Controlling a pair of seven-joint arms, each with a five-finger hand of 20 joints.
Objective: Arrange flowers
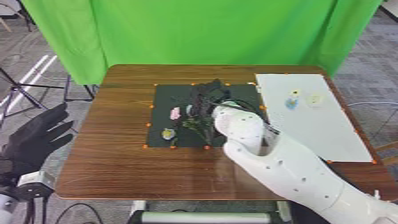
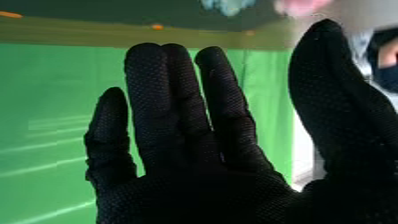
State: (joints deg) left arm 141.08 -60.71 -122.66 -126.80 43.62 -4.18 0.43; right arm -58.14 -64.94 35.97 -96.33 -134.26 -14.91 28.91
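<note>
In the head view my right hand [image 1: 209,95] is over the dark mat, open. A pink flower [image 1: 175,113] and a yellow flower [image 1: 169,133] lie on the mat to its left, with green stems [image 1: 197,126] just below it. A blue flower [image 1: 291,102] and a pale yellow flower [image 1: 314,100] are on the white board. My left hand [image 1: 37,132] is open beside the table's left edge. In the right wrist view my right hand [image 2: 204,195] has straight fingers and nothing held; a light-blue flower [image 2: 229,5] and a pink flower [image 2: 300,6] are beyond the fingertips.
The dark mat [image 1: 160,142] lies mid-table, edged with orange markers, and the white board [image 1: 329,142] covers the right side. Brown table surface [image 1: 133,175] runs along the left and front. Behind the table hangs a green curtain [image 1: 204,35].
</note>
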